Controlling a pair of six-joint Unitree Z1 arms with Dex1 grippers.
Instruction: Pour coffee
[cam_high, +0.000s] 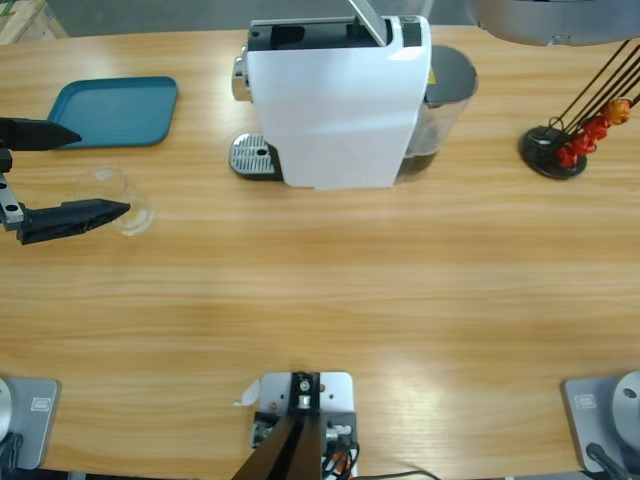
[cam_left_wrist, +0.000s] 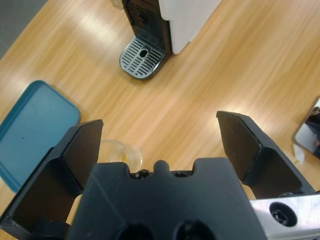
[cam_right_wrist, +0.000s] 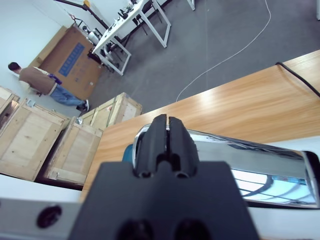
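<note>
Two views are showing the spread left gripper (cam_left_wrist: 159, 145) by a clear tumbler (cam_high: 123, 198); only the right wrist view is showing the right gripper (cam_right_wrist: 165, 132) pressed together over the coffee machine's (cam_high: 340, 100) chrome lever (cam_right_wrist: 250, 162).

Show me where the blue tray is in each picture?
High view: the flat teal-blue plastic tray lies at the upper left of the wooden table, left of the white coffee machine's round metal drip grate.
Left wrist view: the tray is at the left edge, beside the left tool's open jaw.
Right wrist view: the right tool blocks that area; I cannot tell.
Shared landmark: the drip grate, in the high and left wrist views.
</note>
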